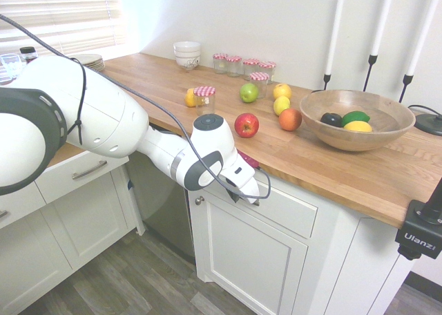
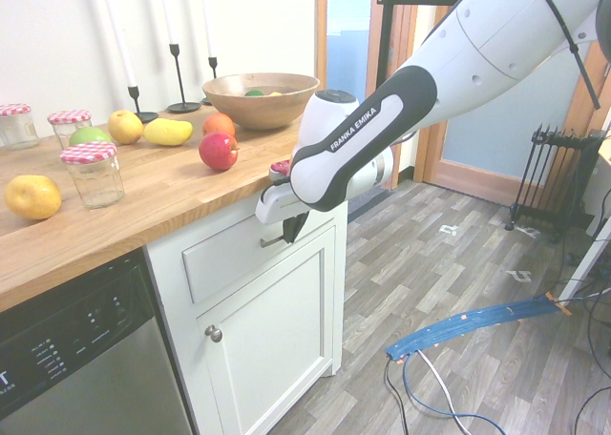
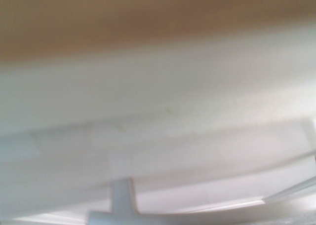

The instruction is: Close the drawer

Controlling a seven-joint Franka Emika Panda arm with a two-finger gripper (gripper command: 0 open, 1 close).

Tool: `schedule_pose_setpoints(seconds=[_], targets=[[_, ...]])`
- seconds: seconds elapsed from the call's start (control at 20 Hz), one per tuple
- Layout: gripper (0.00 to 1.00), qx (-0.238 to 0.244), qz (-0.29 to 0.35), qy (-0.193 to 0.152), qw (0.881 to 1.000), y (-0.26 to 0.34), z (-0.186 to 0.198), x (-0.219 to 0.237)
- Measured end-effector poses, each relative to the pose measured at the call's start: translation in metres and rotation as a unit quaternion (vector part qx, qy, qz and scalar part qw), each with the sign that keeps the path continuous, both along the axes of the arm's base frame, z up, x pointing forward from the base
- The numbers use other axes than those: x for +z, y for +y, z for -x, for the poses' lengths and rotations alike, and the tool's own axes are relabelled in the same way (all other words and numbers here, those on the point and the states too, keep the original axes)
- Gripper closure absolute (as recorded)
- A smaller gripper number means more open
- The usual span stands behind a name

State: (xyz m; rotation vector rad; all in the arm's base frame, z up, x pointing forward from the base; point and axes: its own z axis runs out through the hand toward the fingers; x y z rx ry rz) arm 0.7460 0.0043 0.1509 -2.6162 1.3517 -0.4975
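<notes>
White drawer [image 2: 234,249] front runs lengthwise under your countertop [image 2: 143,201]; gripper [image 2: 289,227] fingers pressed together against its handle.

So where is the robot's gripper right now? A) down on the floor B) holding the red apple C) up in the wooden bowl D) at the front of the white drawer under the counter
D: the gripper is at the white front of the drawer, just below the edge of the wooden counter.
</notes>
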Motion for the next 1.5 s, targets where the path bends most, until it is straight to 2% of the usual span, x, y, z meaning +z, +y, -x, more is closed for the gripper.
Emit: schedule_pose_setpoints(seconds=[0.15,0.35,0.6,0.85,0.9,1.25,1.5], targets=[[1.0,0.006,0.006,0.018,1.0,0.0,0.007,-0.01],[1.0,0.007,0.004,0.084,0.996,-0.002,0.032,-0.019],[1.0,0.014,0.002,0.149,0.989,-0.016,0.077,0.01],[1.0,0.029,0.006,0.174,0.984,-0.031,0.131,0.043],[0.0,0.03,0.005,0.176,0.984,-0.034,0.143,0.049],[0.0,0.033,0.004,0.169,0.985,-0.046,0.223,0.094],[0.0,0.036,0.005,0.165,0.986,-0.047,0.245,0.107]])
